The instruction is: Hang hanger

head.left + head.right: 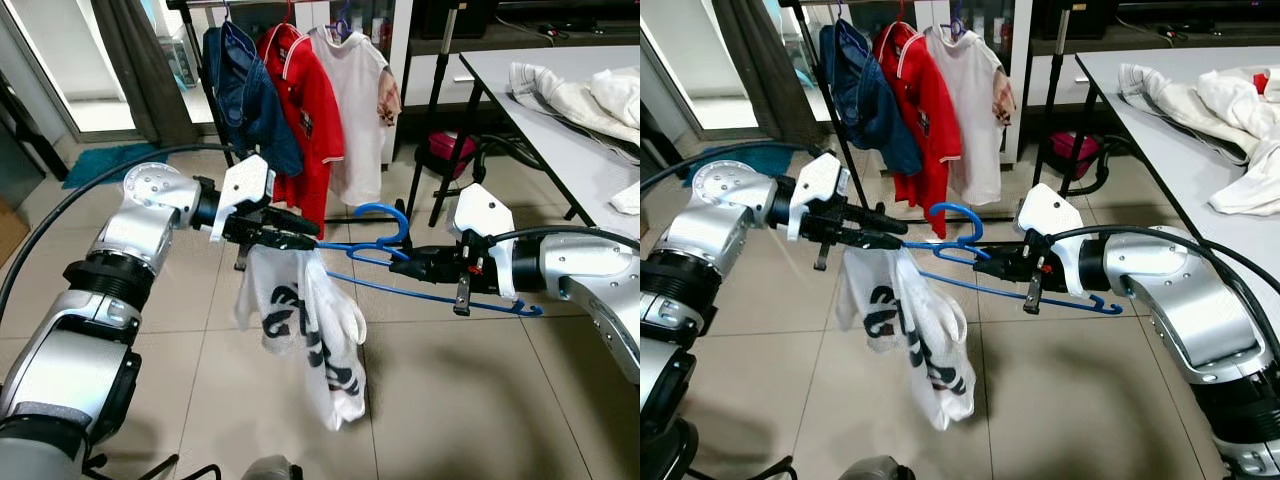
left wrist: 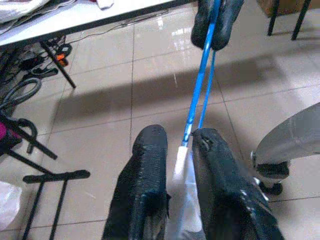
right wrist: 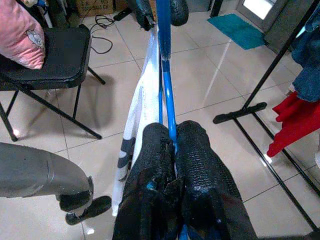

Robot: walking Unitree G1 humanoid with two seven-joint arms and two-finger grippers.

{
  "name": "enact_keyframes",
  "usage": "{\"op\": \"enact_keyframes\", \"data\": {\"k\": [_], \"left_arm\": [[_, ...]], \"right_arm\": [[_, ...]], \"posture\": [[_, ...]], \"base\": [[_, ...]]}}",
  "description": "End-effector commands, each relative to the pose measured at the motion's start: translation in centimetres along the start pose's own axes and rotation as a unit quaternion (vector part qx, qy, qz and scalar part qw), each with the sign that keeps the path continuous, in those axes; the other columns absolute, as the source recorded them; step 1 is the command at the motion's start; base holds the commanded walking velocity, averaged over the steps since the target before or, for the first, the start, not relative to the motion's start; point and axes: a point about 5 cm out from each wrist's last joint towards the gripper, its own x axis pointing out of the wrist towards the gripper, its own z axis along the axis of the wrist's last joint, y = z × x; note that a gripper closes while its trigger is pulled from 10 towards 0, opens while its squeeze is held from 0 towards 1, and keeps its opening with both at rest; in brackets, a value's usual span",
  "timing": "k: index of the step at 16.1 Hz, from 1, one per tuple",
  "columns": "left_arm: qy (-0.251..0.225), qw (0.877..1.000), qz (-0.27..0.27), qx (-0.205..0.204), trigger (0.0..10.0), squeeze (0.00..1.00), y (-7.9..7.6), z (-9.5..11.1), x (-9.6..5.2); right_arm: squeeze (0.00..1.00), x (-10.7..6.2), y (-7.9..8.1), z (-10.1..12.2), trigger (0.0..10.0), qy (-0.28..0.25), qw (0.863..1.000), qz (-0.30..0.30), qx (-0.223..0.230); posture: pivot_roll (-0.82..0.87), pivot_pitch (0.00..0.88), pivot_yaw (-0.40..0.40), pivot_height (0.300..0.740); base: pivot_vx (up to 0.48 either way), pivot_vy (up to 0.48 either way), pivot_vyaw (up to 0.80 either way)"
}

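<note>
In the middle of the frame, above the tiled floor (image 1: 450, 400), the two grippers meet on one blue hanger (image 1: 440, 297). The left gripper (image 1: 305, 240) comes in from the left with its two black fingers (image 2: 150, 170) parted around the hanger's left end, where the white printed shirt (image 1: 305, 345) is bunched (the cloth runs up between the pads in the left wrist view). The right gripper (image 1: 405, 262) comes in from the right, its fingers (image 3: 155, 150) closed tight on the blue wire near the neck of the hanger, just below the hook (image 1: 385, 215).

One hanger, one shirt on it, only the right gripper holding it. The hanger lies roughly level, its long axis running left to right across the frame, sloping a little down toward the right; its hook curls upward and its free right end (image 1: 528, 309) sticks out past the right gripper. The shirt droops from the left half only, hanging crumpled toward the floor.

Behind, at the upper middle, a black clothes rack (image 1: 215, 90) carries three garments: a blue one (image 1: 245, 95), a red one (image 1: 310, 120) and a white one (image 1: 355, 105). At the upper right stands a white table (image 1: 580, 150) with pale cloths (image 1: 570, 95) heaped on it.
</note>
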Motion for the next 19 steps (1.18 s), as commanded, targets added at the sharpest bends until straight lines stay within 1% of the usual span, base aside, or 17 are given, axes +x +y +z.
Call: {"op": "enact_keyframes", "data": {"k": [1, 2, 4, 5, 6, 7, 8, 10, 11, 13, 15, 16, 17, 18, 19], "left_arm": [[-0.006, 1.000, 0.005, 0.006, 10.0, 1.00, 0.3, 0.7, -0.8], [-0.004, 1.000, 0.007, 0.008, 10.0, 1.00, 0.4, 0.9, -1.4], [0.002, 1.000, 0.012, 0.014, 10.0, 1.00, 0.6, 1.0, -1.6], [0.021, 0.999, 0.022, 0.023, 10.0, 1.00, 0.6, 0.7, -1.9], [0.029, 0.999, 0.025, 0.027, 10.0, 1.00, 0.6, 0.6, -1.9], [0.036, 0.999, 0.024, 0.027, 10.0, 0.00, 0.6, 0.4, -1.9], [0.031, 0.999, 0.020, 0.003, 10.0, 0.00, 0.4, -0.1, -1.5], [0.036, 0.999, 0.004, -0.010, 10.0, 0.00, -0.1, -1.0, -0.6], [0.051, 0.999, 0.003, -0.004, 10.0, 0.00, -0.3, -1.6, -0.2], [0.061, 0.998, 0.002, -0.002, 10.0, 0.00, -0.3, -1.9, 0.1], [0.044, 0.999, -0.016, -0.013, 10.0, 0.00, -0.2, -1.6, 0.8], [0.045, 0.999, -0.017, -0.011, 10.0, 0.00, -0.2, -1.5, 0.9], [0.038, 0.999, -0.019, -0.012, 7.8, 0.00, 0.0, -1.3, 1.1], [0.027, 0.999, -0.018, -0.008, 3.0, 0.00, 0.1, -1.1, 1.2], [0.021, 1.000, -0.021, -0.008, 0.0, 0.00, 0.1, -1.0, 1.2]], "right_arm": [[0.00, -0.3, -0.1, 0.9, 10.0, -0.013, 1.000, 0.000, -0.016], [0.00, -0.2, -0.1, 0.8, 10.0, -0.013, 1.000, 0.000, -0.015], [0.00, -0.2, 0.0, 0.8, 10.0, -0.013, 1.000, 0.001, -0.015], [0.00, -0.2, 0.0, 0.8, 10.0, -0.015, 1.000, 0.002, -0.015], [0.00, -0.2, 0.1, 0.9, 10.0, -0.015, 1.000, 0.003, -0.015], [0.00, -0.2, 0.1, 0.9, 10.0, -0.015, 1.000, 0.004, -0.015], [0.00, -0.2, 0.2, 0.8, 10.0, -0.015, 1.000, 0.007, -0.014], [0.00, -0.1, 0.3, 0.9, 10.0, -0.016, 1.000, 0.011, -0.013], [0.00, -0.1, 0.4, 0.9, 10.0, -0.016, 1.000, 0.014, -0.013], [0.00, -0.2, 0.5, 0.9, 10.0, -0.016, 1.000, 0.016, -0.013], [0.00, -0.2, 0.6, 1.0, 10.0, -0.016, 1.000, 0.018, -0.013], [0.00, -0.1, 0.6, 1.0, 10.0, -0.017, 1.000, 0.018, -0.013], [0.00, -0.1, 0.7, 1.0, 10.0, -0.017, 1.000, 0.018, -0.013], [0.00, -0.1, 0.7, 1.0, 10.0, -0.018, 1.000, 0.019, -0.012], [0.00, -0.1, 0.8, 1.0, 10.0, -0.018, 1.000, 0.019, -0.011]], "posture": [[0.05, 0.000, 0.111, 0.740], [0.05, 0.000, 0.113, 0.740], [0.05, 0.000, 0.114, 0.740], [0.05, 0.000, 0.115, 0.740], [0.05, 0.000, 0.115, 0.740], [0.05, 0.000, 0.116, 0.740], [0.05, 0.000, 0.116, 0.740], [0.05, 0.000, 0.117, 0.740], [0.04, 0.000, 0.117, 0.740], [0.04, 0.000, 0.118, 0.740], [0.04, 0.000, 0.122, 0.740], [0.04, 0.000, 0.123, 0.740], [0.04, 0.000, 0.127, 0.740], [0.04, 0.000, 0.130, 0.740], [0.04, 0.000, 0.132, 0.740]], "base": [[0.000, 0.000, 0.00], [0.000, 0.000, 0.00], [0.000, 0.000, 0.00], [0.000, 0.000, 0.00], [0.000, 0.000, 0.00], [0.000, 0.000, 0.00], [0.000, 0.000, 0.00], [0.000, 0.000, 0.00], [0.000, 0.000, 0.00], [0.000, 0.000, 0.00], [0.000, 0.000, 0.00], [0.000, 0.000, 0.00], [0.000, 0.000, 0.00], [0.000, 0.000, 0.00], [0.000, 0.000, 0.00]]}}
